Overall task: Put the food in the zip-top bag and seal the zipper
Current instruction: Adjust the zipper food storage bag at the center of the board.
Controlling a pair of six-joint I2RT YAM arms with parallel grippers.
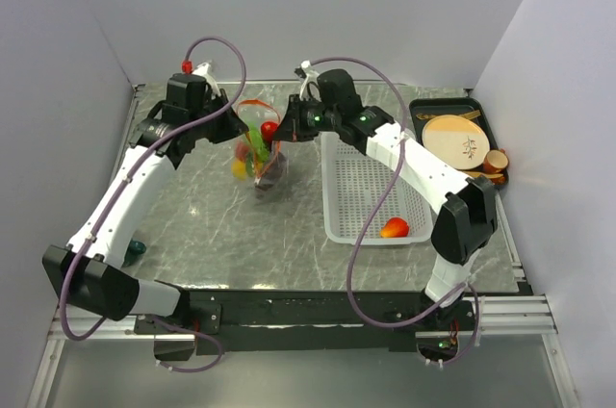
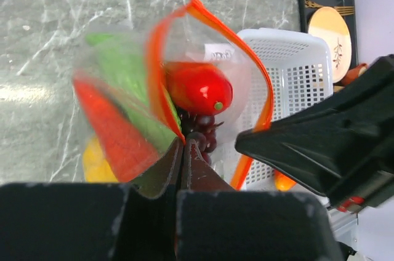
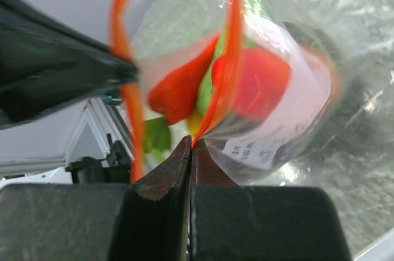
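The zip-top bag [image 1: 261, 160] hangs above the table between my two grippers, its mouth open. My left gripper [image 1: 235, 126] is shut on one end of the orange-red zipper [image 2: 260, 92], shown close in the left wrist view [image 2: 183, 145]. My right gripper [image 1: 290, 127] is shut on the other end, shown in the right wrist view [image 3: 191, 143], where the zipper [image 3: 231, 58] forms a loop. Inside the bag are a red tomato [image 2: 199, 88], purple grapes [image 2: 201, 130], green [image 2: 121, 69], red [image 2: 109, 127] and yellow [image 2: 95, 160] pieces. An orange-red piece [image 1: 394, 227] lies in the basket. A dark green fruit [image 1: 136, 247] lies by the left arm.
A white perforated basket [image 1: 364, 187] stands right of the bag. A black tray [image 1: 483, 112] at the back right holds a tan wooden disc [image 1: 455, 140] and a small brown cup [image 1: 496, 160]. Walls close in the table on three sides.
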